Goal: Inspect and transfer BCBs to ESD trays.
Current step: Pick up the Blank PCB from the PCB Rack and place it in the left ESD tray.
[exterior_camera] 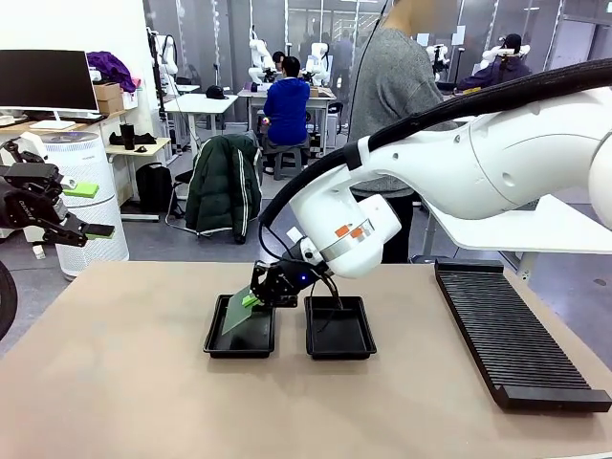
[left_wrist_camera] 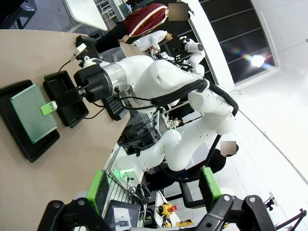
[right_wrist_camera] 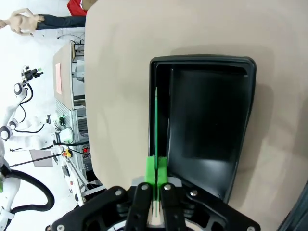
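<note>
right tool [exterior_camera: 256, 298]: you see its jaws pressed together on one edge of the thin green rectangular circuit board [exterior_camera: 236, 313], pinching it.
board position: it is tilted over the shallow black rectangular plastic tray [exterior_camera: 212, 346], with its low edge down inside the rim. You cannot tell whether it touches the floor.
right wrist view: the board [right_wrist_camera: 156, 120] is edge-on, running along one long wall of that tray [right_wrist_camera: 202, 59].
second black tray [exterior_camera: 311, 352]: just beside the first tray, on its right.
left tool [exterior_camera: 88, 210]: its jaws are spread wide. It hangs above the beige worktop [exterior_camera: 115, 382], well left of the first tray.
long black ribbed rack [exterior_camera: 512, 335]: well right of the first tray.
</note>
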You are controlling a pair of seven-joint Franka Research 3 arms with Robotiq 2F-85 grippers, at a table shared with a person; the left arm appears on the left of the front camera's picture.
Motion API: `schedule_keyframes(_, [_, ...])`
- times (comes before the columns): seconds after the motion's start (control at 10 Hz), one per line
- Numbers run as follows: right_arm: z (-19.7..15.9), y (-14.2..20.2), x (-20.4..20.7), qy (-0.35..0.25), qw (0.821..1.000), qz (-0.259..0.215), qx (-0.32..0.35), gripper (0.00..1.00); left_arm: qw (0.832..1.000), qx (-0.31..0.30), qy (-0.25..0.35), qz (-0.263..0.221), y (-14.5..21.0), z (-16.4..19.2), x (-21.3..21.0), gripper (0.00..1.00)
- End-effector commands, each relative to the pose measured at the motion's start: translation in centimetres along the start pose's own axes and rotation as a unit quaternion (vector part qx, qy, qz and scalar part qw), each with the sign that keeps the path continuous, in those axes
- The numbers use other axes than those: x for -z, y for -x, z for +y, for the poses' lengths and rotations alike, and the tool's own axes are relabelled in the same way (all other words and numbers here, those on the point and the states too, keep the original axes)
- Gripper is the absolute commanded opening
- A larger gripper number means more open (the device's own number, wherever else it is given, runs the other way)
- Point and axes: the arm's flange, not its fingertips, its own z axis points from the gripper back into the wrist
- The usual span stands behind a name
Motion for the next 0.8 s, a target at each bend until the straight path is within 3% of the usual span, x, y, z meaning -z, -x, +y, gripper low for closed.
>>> schedule_keyframes(0.0, [0.2, -0.5, 1.3, 0.014, 1.000, -0.016, 0.002, 0.02, 1.000, 0.000, 0.001, 0.000, 0.1, -0.1, -0.1, 1.00])
schedule_keyframes(0.7, [-1.2, -0.4, 3.0, 0.014, 0.999, -0.005, 0.031, 0.02, 1.000, 0.000, 0.001, 0.000, 0.1, -0.1, -0.1, 1.00])
